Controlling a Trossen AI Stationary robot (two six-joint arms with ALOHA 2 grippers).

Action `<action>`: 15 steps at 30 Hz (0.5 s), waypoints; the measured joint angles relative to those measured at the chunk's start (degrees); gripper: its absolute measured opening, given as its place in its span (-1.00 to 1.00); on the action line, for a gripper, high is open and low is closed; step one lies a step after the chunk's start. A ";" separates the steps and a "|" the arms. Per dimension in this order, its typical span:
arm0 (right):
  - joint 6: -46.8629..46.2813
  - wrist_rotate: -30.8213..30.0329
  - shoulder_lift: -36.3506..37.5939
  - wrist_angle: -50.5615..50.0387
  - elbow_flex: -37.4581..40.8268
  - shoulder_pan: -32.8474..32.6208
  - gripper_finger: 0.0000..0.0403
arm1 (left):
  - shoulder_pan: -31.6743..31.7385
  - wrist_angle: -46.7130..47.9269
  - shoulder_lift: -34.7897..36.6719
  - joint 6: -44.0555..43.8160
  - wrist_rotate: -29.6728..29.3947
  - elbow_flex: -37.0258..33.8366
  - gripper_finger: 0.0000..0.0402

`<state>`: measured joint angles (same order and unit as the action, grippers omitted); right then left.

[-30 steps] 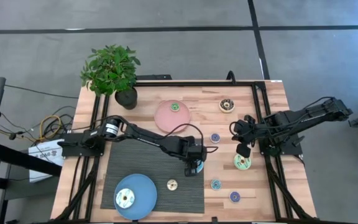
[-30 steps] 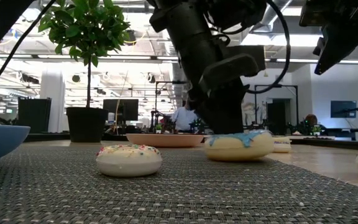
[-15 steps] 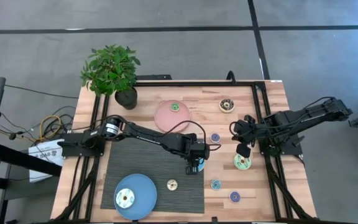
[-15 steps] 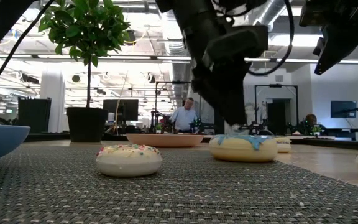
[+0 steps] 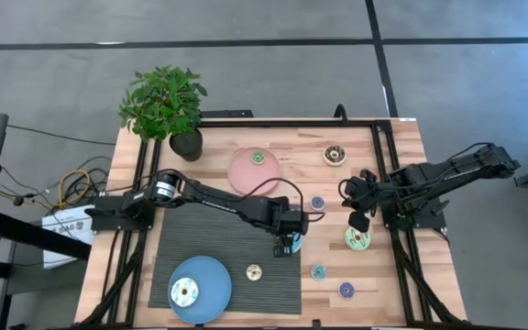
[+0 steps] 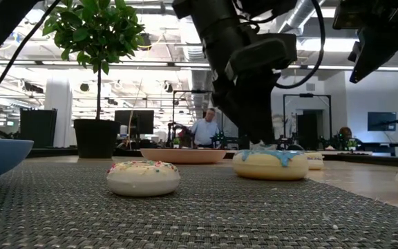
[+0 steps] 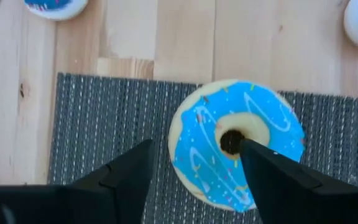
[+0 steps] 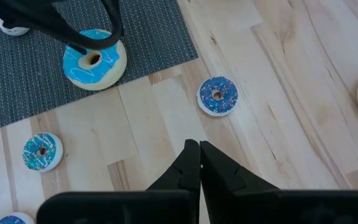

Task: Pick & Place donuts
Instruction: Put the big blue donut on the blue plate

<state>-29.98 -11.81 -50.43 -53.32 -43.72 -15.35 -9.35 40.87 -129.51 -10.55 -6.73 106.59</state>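
A blue-iced donut lies at the right edge of the grey woven mat, just inside the border where weave meets bare wood. Above it hangs the left gripper, fingers spread apart, 1 finger tipped at the donut's hole, the other over the mat beside the donut; nothing is held. The right gripper hangs over open wood on the table's right side, fingers pressed together and empty.

Loose donuts dot the wooden table: a cream one on the mat, a dark blue one and a small light blue one on the boards, a pale green one under the right arm, a brown one toward the far edge. A potted plant stands at the far left corner.

The pink plate carries 1 green donut; the blue plate on the mat holds 1 cream donut. Beyond the table, an open workroom with a seated person.
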 joint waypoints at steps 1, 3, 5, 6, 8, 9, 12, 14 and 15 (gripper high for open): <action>0.00 0.00 0.00 0.00 0.00 0.00 -1.00 | 0.17 -0.05 0.00 0.04 0.13 0.00 0.23; 0.00 0.00 0.00 0.00 0.00 0.00 -1.00 | 0.38 0.49 0.00 0.07 0.32 0.00 0.29; 0.00 0.00 0.00 0.00 0.00 0.00 -1.00 | 0.52 0.35 0.00 0.40 0.31 -0.02 0.33; 0.00 0.00 0.00 0.00 0.00 0.00 -1.00 | 0.53 0.13 0.00 0.82 0.22 -0.02 0.35; 0.00 0.00 0.00 0.00 0.00 0.00 -1.00 | 0.49 -0.03 0.00 1.72 0.08 -0.02 0.38; 0.00 0.00 0.00 0.00 0.00 0.00 -1.00 | 0.47 -0.12 0.00 1.90 0.10 -0.02 0.38; 0.00 0.00 0.00 -0.04 0.00 0.00 -1.00 | 0.42 -2.25 -1.99 1.89 1.46 0.06 0.39; -0.07 0.00 0.04 -0.11 0.00 0.00 -1.00 | 0.42 -2.57 -3.65 1.04 3.06 0.20 0.39; -0.22 0.00 0.02 -0.14 0.00 0.00 -1.00 | 0.48 -2.94 -4.19 0.32 3.73 0.46 0.39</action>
<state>-30.20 -11.81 -50.42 -53.46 -43.72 -15.35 -8.87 37.93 -133.70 -10.22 -3.01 107.04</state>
